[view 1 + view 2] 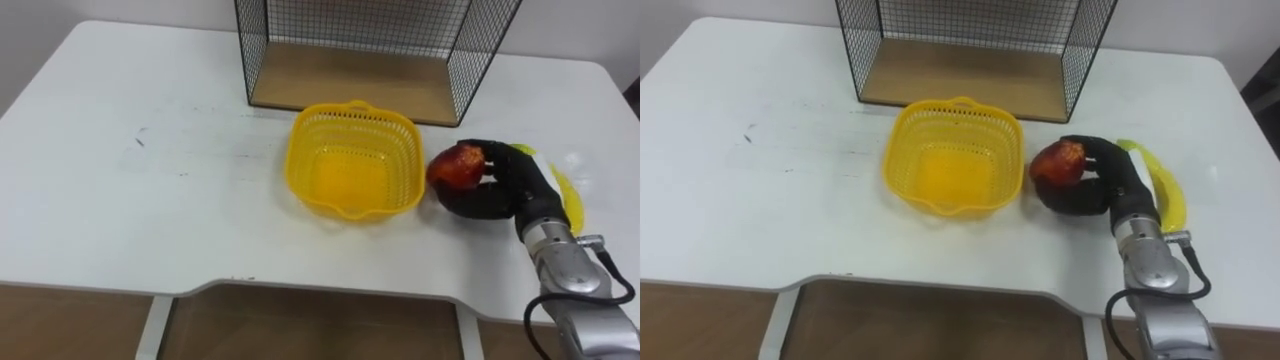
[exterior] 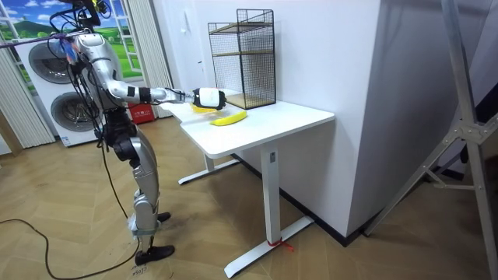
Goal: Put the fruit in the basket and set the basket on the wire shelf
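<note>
A yellow plastic basket [image 1: 352, 160] [image 1: 952, 156] stands empty on the white table, just in front of the wire shelf [image 1: 360, 50] [image 1: 970, 50]. Right of the basket my right hand [image 1: 500, 185] [image 1: 1095, 180] is curled round a red apple [image 1: 458, 166] [image 1: 1056, 163], held just above the table close to the basket's right rim. A yellow banana [image 1: 568, 192] [image 1: 1162, 185] lies on the table behind and to the right of that hand, partly hidden by it. In the room view I stand at the table's long front side with the right arm stretched over it [image 2: 206, 98].
The wire shelf has a wooden floor [image 1: 350, 85] and an open front facing me. The table's front edge [image 1: 330, 290] runs close below the basket. Washing machines [image 2: 54, 74] stand behind me in the room view.
</note>
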Controlling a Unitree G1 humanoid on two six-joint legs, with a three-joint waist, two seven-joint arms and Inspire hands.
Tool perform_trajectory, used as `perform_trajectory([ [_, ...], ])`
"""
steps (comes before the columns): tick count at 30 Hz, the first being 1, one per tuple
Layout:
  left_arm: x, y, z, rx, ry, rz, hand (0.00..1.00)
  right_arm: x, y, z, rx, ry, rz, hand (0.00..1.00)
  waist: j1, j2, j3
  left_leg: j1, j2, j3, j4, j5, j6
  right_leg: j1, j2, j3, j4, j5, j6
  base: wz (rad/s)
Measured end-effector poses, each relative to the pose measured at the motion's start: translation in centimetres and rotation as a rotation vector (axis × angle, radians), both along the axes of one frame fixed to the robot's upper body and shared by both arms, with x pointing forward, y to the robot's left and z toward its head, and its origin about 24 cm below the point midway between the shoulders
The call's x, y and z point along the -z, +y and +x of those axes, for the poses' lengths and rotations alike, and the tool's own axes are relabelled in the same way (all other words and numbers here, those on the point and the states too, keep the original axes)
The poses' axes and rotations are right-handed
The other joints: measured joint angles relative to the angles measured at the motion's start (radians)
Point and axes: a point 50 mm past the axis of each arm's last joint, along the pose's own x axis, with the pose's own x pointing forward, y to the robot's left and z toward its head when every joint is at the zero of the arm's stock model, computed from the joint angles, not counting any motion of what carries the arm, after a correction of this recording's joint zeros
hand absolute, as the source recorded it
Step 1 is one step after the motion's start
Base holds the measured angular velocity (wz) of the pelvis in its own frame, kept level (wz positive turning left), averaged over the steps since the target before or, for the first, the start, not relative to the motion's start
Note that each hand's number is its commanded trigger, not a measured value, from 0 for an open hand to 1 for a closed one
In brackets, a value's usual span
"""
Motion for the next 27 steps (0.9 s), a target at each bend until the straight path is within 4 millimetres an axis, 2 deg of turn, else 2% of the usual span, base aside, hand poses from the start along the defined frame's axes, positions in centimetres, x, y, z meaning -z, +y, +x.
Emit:
perform_trajectory([
  [5,-0.1,0.0,0.0,0.003,-0.01,-0.001,0.0,-1.5,0.5,0.2,-0.009,-0.071,0.0,1.0,-0.001,0.001,-0.0006,0.003,-0.001,0.0,-0.004,0.0,0.0,0.003,0.0,0.0,-0.004,0.0,0.0,0.0],
  [10,0.0,0.0,-0.7,0.0,-0.001,0.001,0.0,-3.9,1.2,0.5,-0.015,-0.182,-0.007,1.0,0.0,0.003,-0.0007,0.016,-0.001,0.0,-0.008,0.0,0.0,0.015,0.0,-0.002,-0.006,0.0,0.0,0.0],
  [18,0.0,0.0,-1.8,-0.006,0.026,-0.005,0.0,-6.1,2.0,0.5,-0.053,-0.275,-0.021,1.0,0.007,0.006,0.0007,0.017,0.0,0.0,-0.015,0.001,-0.001,0.017,0.001,-0.004,-0.005,0.0,0.0,0.0],
  [27,0.0,-0.2,-0.8,0.008,0.008,-0.029,0.0,-7.1,2.8,0.5,-0.12,-0.304,-0.061,1.0,0.01,-0.003,0.0042,0.008,0.0,0.0,-0.016,0.0,-0.001,0.012,0.0,-0.005,-0.006,0.0,0.0,0.0],
])
